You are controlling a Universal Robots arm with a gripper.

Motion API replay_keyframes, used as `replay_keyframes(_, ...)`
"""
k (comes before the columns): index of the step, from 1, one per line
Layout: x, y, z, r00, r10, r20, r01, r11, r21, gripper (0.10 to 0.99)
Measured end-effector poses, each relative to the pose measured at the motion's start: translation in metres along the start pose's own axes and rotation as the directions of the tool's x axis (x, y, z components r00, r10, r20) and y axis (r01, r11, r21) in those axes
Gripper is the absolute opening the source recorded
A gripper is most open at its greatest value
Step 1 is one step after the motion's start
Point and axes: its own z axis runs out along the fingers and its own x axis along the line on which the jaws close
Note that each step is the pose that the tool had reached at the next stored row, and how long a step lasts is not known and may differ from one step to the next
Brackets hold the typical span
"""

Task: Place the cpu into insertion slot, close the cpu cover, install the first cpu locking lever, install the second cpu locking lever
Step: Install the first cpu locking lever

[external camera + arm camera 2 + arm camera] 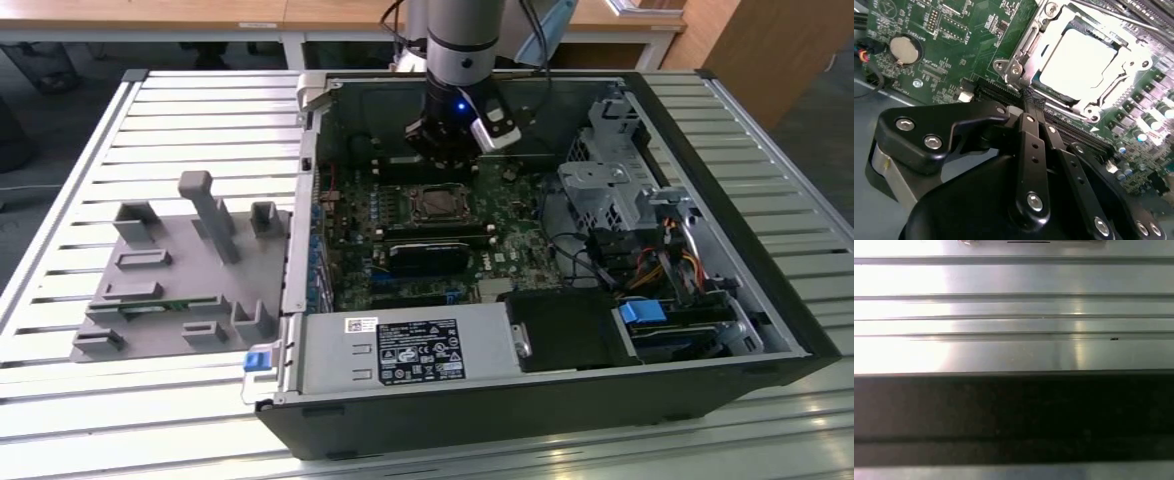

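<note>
Black and pinched nearly shut on nothing, the gripper point(1030, 102) hovers low over the board with its tips at the near edge of the insertion slot point(1079, 60). Just beyond them the cpu point(1076, 62) lies seated, the cpu cover point(1019, 60) already down around it. I judge a lever step is in hand: press steadily, staying clear of the memory slots point(430, 232).
</note>
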Motion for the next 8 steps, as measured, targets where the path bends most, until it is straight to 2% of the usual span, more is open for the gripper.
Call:
replay_keyframes(2,-0.0001,0.0002,-0.0029,1.0000,0.000,0.0000,0.000,1.0000,0.000,0.106)
replay_keyframes(8,-0.0002,-0.0035,-0.0033,1.0000,0.000,-0.0001,0.000,1.0000,0.000,0.106)
